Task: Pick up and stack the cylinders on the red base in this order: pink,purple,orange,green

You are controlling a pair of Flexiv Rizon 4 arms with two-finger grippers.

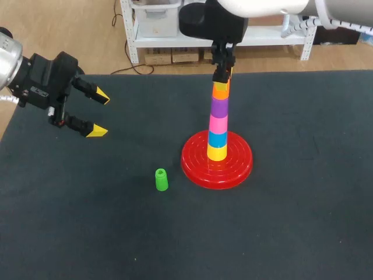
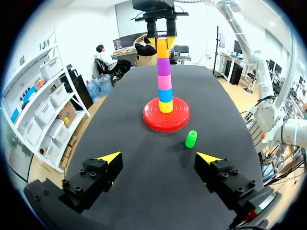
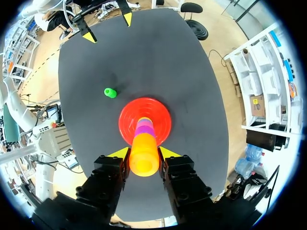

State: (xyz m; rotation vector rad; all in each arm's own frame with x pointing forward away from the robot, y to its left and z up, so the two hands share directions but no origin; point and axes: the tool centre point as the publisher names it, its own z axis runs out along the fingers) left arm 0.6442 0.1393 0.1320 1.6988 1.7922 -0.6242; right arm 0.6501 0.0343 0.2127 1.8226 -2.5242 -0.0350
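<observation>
five cylinders stacked on the red base [image 1: 239,169], bottom to top: yellow [image 1: 217,153], blue [image 1: 217,139], pink [image 1: 218,124], purple [image 1: 219,107], orange [image 1: 220,90]. stack stands upright at the centre of the base.

right end effector [image 1: 222,73] comes down from above onto the top of the stack. it is clenched on orange: in the right wrist view both fingers press against orange [image 3: 144,155] from two sides, with pink and purple just visible under it and the red base [image 3: 160,115] below. orange sits on purple, no visible gap.

green cylinder [image 1: 161,179] is loose on the table [image 1: 291,221], near the base on the left arm's side, not touching it. looks upright, can't be sure. seen also from the left wrist [image 2: 191,139] and the right wrist [image 3: 110,92].

left end effector [image 1: 99,113] is released, fingers wide apart, nothing between them. it hangs over the table's left part, well apart from green cylinder and stack. in the left wrist view [image 2: 159,158] green cylinder lies ahead of it, base [image 2: 180,120] beyond that.
</observation>
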